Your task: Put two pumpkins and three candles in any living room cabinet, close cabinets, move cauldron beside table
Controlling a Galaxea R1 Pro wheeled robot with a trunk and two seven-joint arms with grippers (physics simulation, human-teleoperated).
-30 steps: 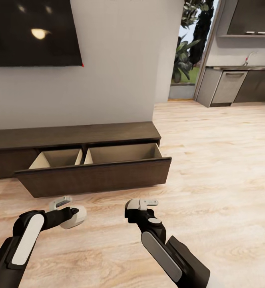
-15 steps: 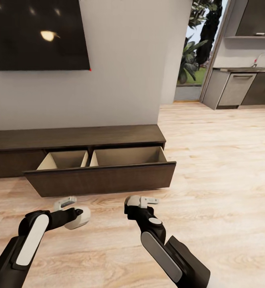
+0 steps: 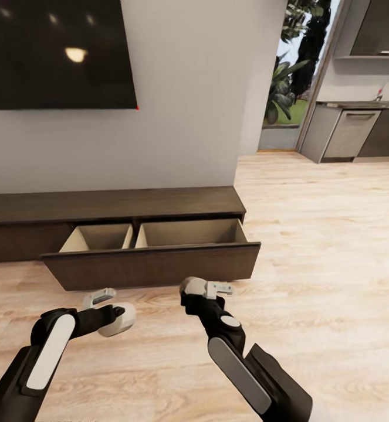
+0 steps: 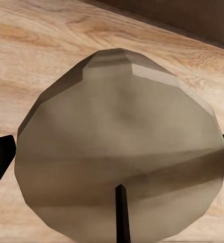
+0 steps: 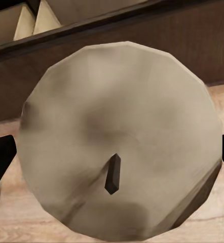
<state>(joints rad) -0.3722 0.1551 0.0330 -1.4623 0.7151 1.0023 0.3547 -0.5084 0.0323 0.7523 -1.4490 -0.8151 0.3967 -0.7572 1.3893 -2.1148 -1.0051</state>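
Candles (image 5: 117,162) clamped inside both grippers (image 3: 209,288)

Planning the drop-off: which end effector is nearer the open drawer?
Right. The right end effector, holding a candle, hovers just before the open drawer. The left end effector, holding its candle, sits lower and farther back.

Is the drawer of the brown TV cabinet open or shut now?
Open. The cabinet has its wide drawer front pulled out, showing two pale, empty compartments behind it.
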